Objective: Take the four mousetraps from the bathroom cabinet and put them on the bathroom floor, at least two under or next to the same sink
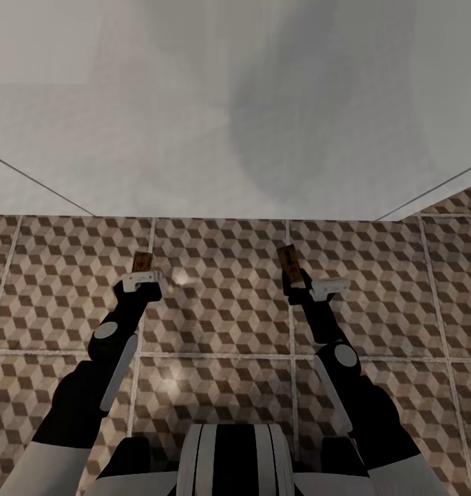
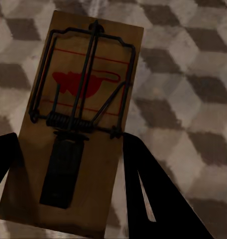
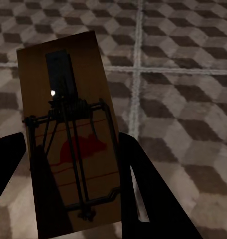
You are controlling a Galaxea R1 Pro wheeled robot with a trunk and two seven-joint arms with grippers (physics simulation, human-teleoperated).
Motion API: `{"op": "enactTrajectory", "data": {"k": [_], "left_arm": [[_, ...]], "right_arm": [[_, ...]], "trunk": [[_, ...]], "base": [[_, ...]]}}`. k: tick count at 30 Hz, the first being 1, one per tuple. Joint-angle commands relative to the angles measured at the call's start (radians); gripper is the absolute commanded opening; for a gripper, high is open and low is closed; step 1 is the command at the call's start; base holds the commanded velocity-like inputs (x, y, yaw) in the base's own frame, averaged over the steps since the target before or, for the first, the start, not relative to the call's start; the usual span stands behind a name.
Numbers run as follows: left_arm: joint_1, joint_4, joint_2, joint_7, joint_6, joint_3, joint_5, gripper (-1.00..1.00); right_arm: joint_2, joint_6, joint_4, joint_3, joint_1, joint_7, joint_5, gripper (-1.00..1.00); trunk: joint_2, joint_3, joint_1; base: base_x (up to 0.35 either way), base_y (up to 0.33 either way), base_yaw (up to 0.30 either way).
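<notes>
A bathroom floor (image 1: 222,317) of large square tiles printed with brown, beige and white cubes is seen from above, meeting a broad pale grey-white surface (image 1: 194,124) at the far side; two black arms are stretched forward over it; the left gripper (image 1: 140,273) is closed on a small flat tan wooden mousetrap (image 1: 142,262) with dark wire parts and a red mark, its board pinched between the dark fingers (image 2: 158,199) in the left wrist view; the right gripper (image 1: 301,281) is likewise clamped on a second tan wooden mousetrap (image 1: 289,264), held edge to edge above a grout crossing (image 3: 139,69); both traps appear to be held above the tiles, though contact cannot be judged; the placing step seems in hand; next, lowering and releasing beside the sink is called for.
</notes>
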Motion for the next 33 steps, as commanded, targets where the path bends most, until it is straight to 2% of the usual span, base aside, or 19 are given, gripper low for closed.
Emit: {"op": "enactTrajectory", "data": {"k": [1, 33], "left_arm": [[0.0, -0.005, 0.002, 0.01, 0.004, -0.004, 0.007, -1.0], [0.016, -0.017, 0.001, 0.013, 0.007, -0.006, 0.007, -1.0]], "right_arm": [[-0.001, -0.004, 0.001, 0.003, -0.001, -0.007, -0.003, -1.0], [-0.001, -0.01, 0.002, 0.004, 0.001, -0.011, -0.001, -1.0]], "trunk": [[0.0, 0.0, 0.0], [0.0, 0.0, 0.0]], "base": [[0.0, 0.0, 0.0], [0.0, 0.0, 0.0]]}}
